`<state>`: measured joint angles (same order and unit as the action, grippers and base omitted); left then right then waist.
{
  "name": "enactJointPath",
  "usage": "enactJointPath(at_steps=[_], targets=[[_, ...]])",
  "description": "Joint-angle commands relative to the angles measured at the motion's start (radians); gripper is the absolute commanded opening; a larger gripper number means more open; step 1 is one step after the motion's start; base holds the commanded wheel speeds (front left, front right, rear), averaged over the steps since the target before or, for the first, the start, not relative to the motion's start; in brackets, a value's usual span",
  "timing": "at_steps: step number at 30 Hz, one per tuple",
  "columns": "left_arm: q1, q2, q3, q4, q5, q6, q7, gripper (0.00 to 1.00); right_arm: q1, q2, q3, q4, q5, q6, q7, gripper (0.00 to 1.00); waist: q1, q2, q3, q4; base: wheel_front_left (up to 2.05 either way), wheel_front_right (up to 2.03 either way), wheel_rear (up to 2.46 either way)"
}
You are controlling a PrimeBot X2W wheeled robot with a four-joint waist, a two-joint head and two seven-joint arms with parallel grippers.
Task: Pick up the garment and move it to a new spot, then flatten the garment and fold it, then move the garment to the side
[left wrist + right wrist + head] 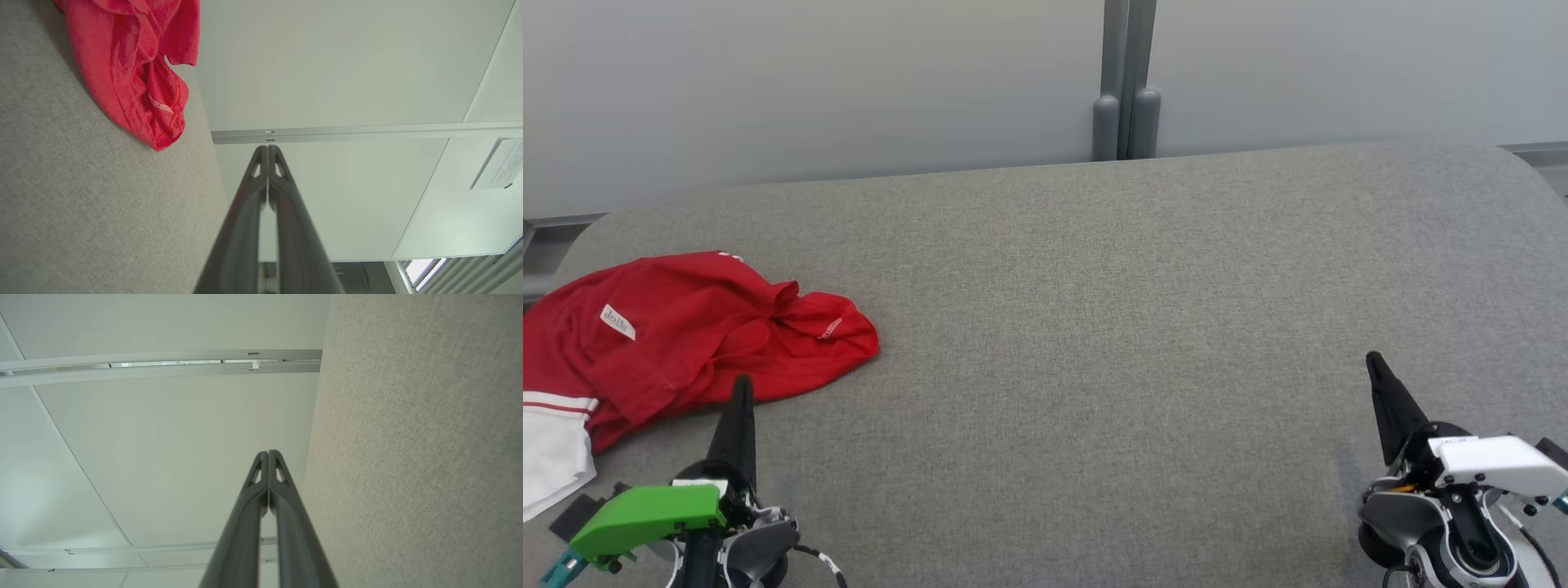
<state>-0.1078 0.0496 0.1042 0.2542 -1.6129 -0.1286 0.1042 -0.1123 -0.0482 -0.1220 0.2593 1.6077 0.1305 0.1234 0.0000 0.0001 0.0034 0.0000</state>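
"Red crumpled cotton garment (686, 335) with white trim: where does it lie?"

"Heaped at the far left of the grey fabric-covered table (1094, 343), loose, inside nothing. The left gripper (740, 392) hangs near its front edge and the right gripper (1376, 367) is well apart. Both have their fingers pressed together, empty."

"How best to pick it up?"

"I'd judge: part the left fingers, pinch a thick fold — not one thin layer — and lift it clear before carrying."

Head cam looks down on the grey surface (1094, 327), wall (809, 82) at back. Wrist cams sit low, rolled sideways, skimming it toward the wall. Left wrist and head both catch the red garment (686, 327).
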Motion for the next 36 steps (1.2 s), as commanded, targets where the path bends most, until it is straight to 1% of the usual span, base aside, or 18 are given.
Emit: enactJointPath(at_steps=[1, 2, 3, 4, 11, 16, 24, 30, 36], targets=[[0.0, 0.0, 0.0, -0.001, 0.0, 0.0, 0.0, 1.0, 0.0, 0.0, 0.0, -0.001, 0.0, 0.0, 0.0, 1.0, 0.0, -0.0001, 0.0, 0.0, 0.0, 0.0, 0.0], [0.004, -0.001, -0.002, 0.007, 0.0, 0.0, -0.001, 1.0, 0.005, 0.002, 0.0, 0.005, 0.0, 0.0, -0.001, 1.0, 0.0, -0.0001, 0.0, 0.0, 0.0, 0.0, 0.0], [0.014, -0.002, -0.003, 0.016, 0.0, 0.001, -0.001, 0.0, 0.013, 0.005, 0.001, 0.014, 0.0, 0.0, -0.001, 0.0, 0.0, -0.0001, 0.0, 0.0, 0.0, 0.0, 0.0], [0.019, -0.003, -0.013, 0.015, 0.002, 0.001, -0.009, 1.0, 0.021, 0.006, 0.005, 0.011, -0.001, 0.0, -0.009, 1.0, 0.0, -0.0001, 0.0, 0.0, 0.0, 0.0, 0.0], [0.023, -0.003, -0.049, 0.009, 0.022, 0.001, -0.039, 1.0, 0.037, 0.002, 0.027, -0.013, -0.033, 0.0, -0.042, 1.0, 0.0, -0.0001, 0.001, 0.001, 0.0, 0.0, 0.0], [0.023, 0.002, -0.076, 0.01, 0.069, 0.001, -0.063, 1.0, 0.048, -0.002, 0.039, -0.034, -0.104, 0.0, -0.067, 1.0, 0.0, -0.0001, 0.001, 0.003, 0.0, 0.0, 0.0], [0.024, 0.001, -0.093, 0.011, 0.213, 0.0, -0.098, 1.0, 0.062, -0.004, 0.047, -0.085, -0.329, 0.0, -0.104, 1.0, 0.0, -0.0001, 0.001, 0.005, 0.0, 0.0, 0.0], [0.023, 0.001, -0.101, 0.009, 0.346, 0.0, -0.122, 1.0, 0.072, -0.003, 0.052, -0.12, -0.512, 0.0, -0.129, 1.0, 0.0, -0.0001, 0.001, 0.006, 0.0, 0.0, 0.0], [0.019, 0.012, -0.107, 0.015, 0.489, -0.001, -0.145, 1.0, 0.074, -0.011, 0.058, -0.137, -0.668, 0.0, -0.153, 1.0, 0.0, -0.0001, 0.001, 0.005, 0.0, 0.0, 0.0]])
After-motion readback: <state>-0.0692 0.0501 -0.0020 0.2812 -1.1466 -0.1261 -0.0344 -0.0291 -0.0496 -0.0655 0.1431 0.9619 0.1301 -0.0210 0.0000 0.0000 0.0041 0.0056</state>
